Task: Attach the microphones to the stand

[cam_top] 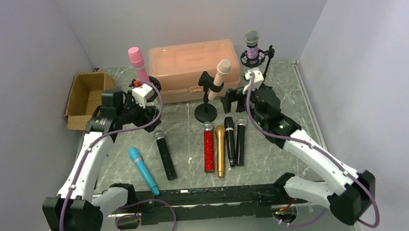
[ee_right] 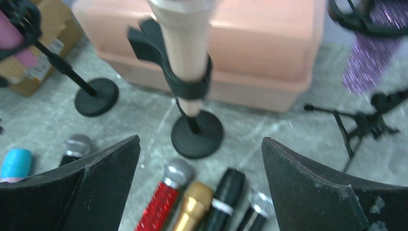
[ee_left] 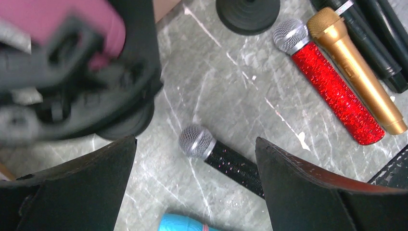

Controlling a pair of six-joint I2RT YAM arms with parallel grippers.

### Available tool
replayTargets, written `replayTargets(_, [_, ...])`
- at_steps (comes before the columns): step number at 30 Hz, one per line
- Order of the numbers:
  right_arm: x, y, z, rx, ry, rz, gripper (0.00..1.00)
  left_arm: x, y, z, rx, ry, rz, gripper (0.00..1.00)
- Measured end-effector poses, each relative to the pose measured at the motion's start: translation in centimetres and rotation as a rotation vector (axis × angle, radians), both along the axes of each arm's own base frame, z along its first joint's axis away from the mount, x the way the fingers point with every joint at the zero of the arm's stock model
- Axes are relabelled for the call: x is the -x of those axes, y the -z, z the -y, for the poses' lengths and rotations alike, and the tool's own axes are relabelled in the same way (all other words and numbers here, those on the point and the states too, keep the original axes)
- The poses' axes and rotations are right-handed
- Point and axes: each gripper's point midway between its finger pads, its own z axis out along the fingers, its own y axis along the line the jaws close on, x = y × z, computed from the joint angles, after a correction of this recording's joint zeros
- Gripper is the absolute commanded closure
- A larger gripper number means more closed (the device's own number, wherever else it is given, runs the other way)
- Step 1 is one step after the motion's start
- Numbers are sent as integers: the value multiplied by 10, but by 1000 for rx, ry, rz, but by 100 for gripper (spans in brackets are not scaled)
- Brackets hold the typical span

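Right gripper (ee_right: 200, 138) wide, empty; peach stick microphone (ee_right: 185, 43) seated in black clip stand (ee_right: 144, 45) straight ahead. Left gripper (ee_left: 196, 140) wide, empty, above black glitter microphone (ee_left: 233, 166): not a next pick; all three stands are already filled.

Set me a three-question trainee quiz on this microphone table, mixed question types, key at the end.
1. True or false: the peach stick microphone sits clipped in the black round-based desk stand.
2. How many microphones lie flat on the grey marble tabletop? A four, B six, C eight.
3. Fill in: the left gripper and the right gripper both have their jaws ____.
Key: 1 true; 2 B; 3 open.
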Motion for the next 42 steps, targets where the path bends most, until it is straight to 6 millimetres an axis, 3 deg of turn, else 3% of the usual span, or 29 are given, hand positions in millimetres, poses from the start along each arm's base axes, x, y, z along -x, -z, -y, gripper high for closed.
replayTargets(4, [22,29,39,24,92,-60,0,12,12,-17,21,-49,1,1])
replayTargets(9, [22,81,104,31,341,-169,0,26,35,-39,34,-103,-5,1])
replayTargets(13, [20,123,164,51,633,-230,0,23,65,-62,40,-193,-20,1])
replayTargets(18, [21,162,211,154,862,-209,0,9,93,-81,71,-308,18,1])
replayTargets(25, [-5,186,236,245,991,-180,1,-34,97,-97,115,-407,140,1])
replayTargets(31, [-18,186,256,221,1030,-94,1,-58,104,-106,122,-446,206,1])
replayTargets(38, [-14,188,269,148,1018,-20,2,-65,104,-115,111,-472,356,1])
replayTargets(42, [-9,198,267,129,978,1,0,-51,116,-113,115,-472,426,1])
